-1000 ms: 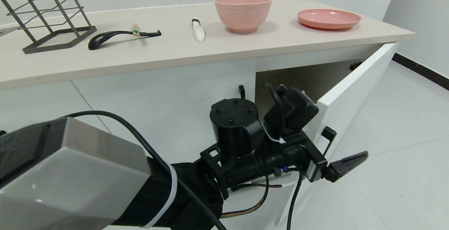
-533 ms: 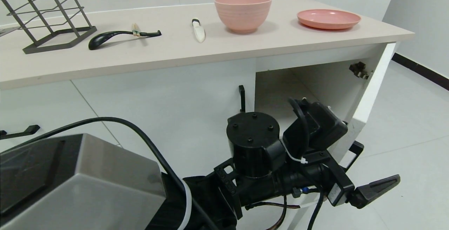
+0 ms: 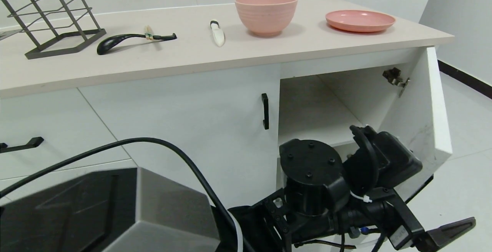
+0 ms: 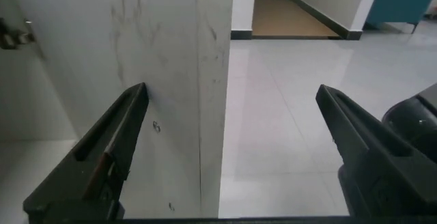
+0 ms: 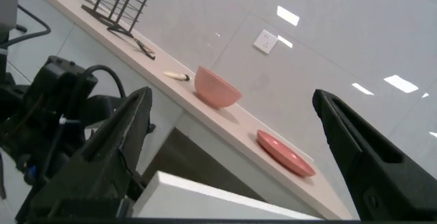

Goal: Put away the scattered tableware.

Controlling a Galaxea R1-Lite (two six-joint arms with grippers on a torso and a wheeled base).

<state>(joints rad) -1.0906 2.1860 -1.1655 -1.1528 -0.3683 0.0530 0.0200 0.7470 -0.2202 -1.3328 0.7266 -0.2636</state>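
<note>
The pink bowl [image 3: 266,14] stands toward the back edge of the tabletop [image 3: 184,58], with the pink plate [image 3: 360,20] near the back right corner. A white utensil [image 3: 218,33] lies just left of the bowl. A black ladle [image 3: 127,40] lies farther left, near the wire rack [image 3: 50,14]. The left gripper [image 4: 232,91] has its 2 fingers spread wide, with the edge of the open cabinet door [image 4: 205,80] between them. The right gripper [image 5: 232,94] is equally spread and holds nothing.

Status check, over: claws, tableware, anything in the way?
Left claw open, astride cabinet door edge. Right claw open, holding nothing. Bowl, plate, spoon and white utensil on the counter. Left arm low before the open cabinet.
</note>
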